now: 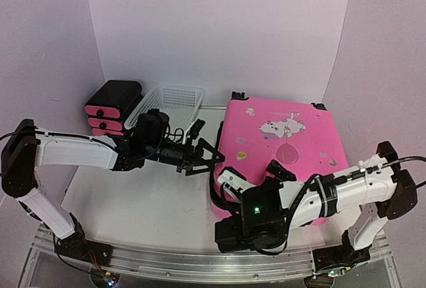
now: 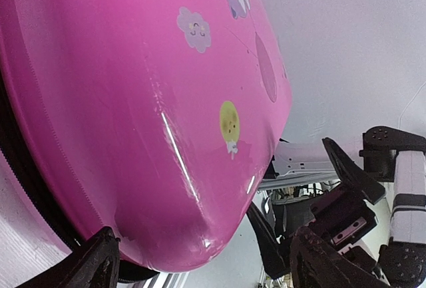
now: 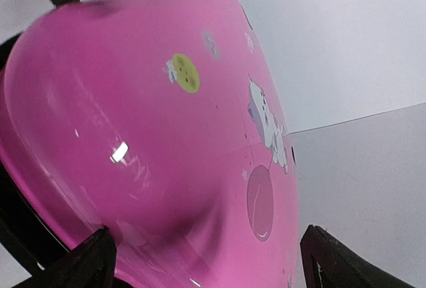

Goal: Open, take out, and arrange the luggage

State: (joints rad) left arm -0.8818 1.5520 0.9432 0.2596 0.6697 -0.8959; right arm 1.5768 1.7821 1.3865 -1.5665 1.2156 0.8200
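Observation:
The pink luggage (image 1: 283, 145) lies flat and closed on the right half of the table, sticker side up. My left gripper (image 1: 210, 149) stands open beside its left edge. In the left wrist view the rounded shell corner (image 2: 133, 102) fills the space ahead of the left gripper (image 2: 213, 265), whose fingers (image 2: 100, 261) stand wide apart. My right gripper (image 1: 256, 171) hangs open over the near-left corner. In the right wrist view the shell (image 3: 166, 155) lies between the spread fingers (image 3: 339, 261) of the right gripper (image 3: 206, 261). Neither gripper holds anything.
A small black drawer unit with pink fronts (image 1: 110, 105) and a white mesh basket (image 1: 170, 102) stand at the back left, behind the left arm. White walls close the back and sides. A metal rail (image 1: 200, 261) runs along the near edge.

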